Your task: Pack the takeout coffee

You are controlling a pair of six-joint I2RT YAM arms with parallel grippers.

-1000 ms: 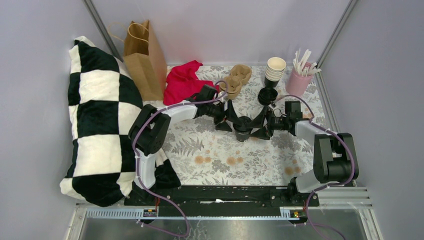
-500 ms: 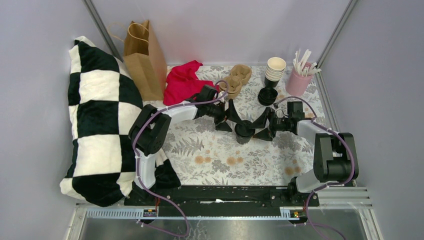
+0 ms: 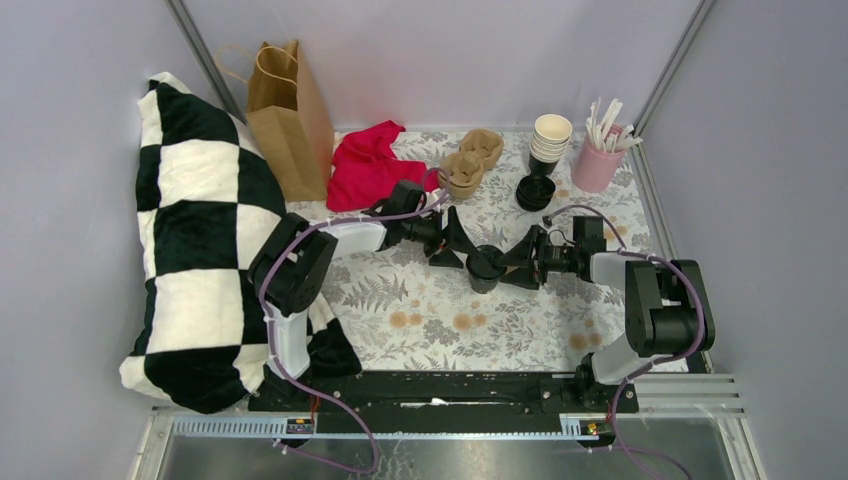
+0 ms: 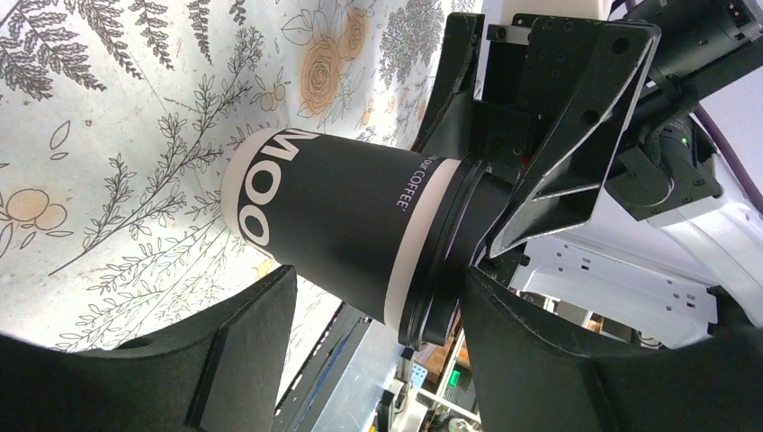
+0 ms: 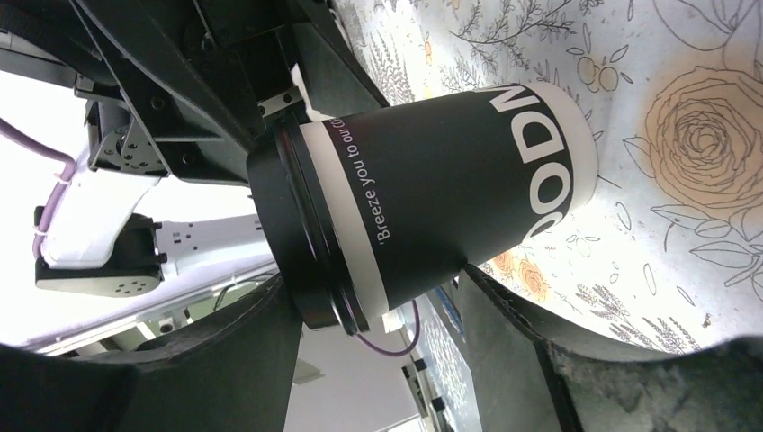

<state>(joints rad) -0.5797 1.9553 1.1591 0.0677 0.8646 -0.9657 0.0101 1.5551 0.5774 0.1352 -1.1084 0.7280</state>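
The takeout coffee cup (image 3: 486,270), dark with a white rim band and a black lid (image 3: 486,261), stands upright on the floral table between my two grippers. My left gripper (image 3: 458,245) is open just left of it, jaws spread wide. In the left wrist view the cup (image 4: 333,225) lies just beyond the open fingers of the gripper (image 4: 380,274), its lid (image 4: 450,261) close to one finger. My right gripper (image 3: 512,262) is open just right of the cup. In the right wrist view the cup (image 5: 432,207) also sits just past the spread gripper (image 5: 376,279).
A brown paper bag (image 3: 288,112) stands at the back left beside a red cloth (image 3: 365,162). A pulp cup carrier (image 3: 470,160), a stack of paper cups (image 3: 550,136), black lids (image 3: 535,192) and a pink cup of sticks (image 3: 598,160) line the back. A checkered pillow (image 3: 195,230) fills the left.
The cup has shifted slightly toward the near side. Both grippers have shifted with it and stay open on either side.
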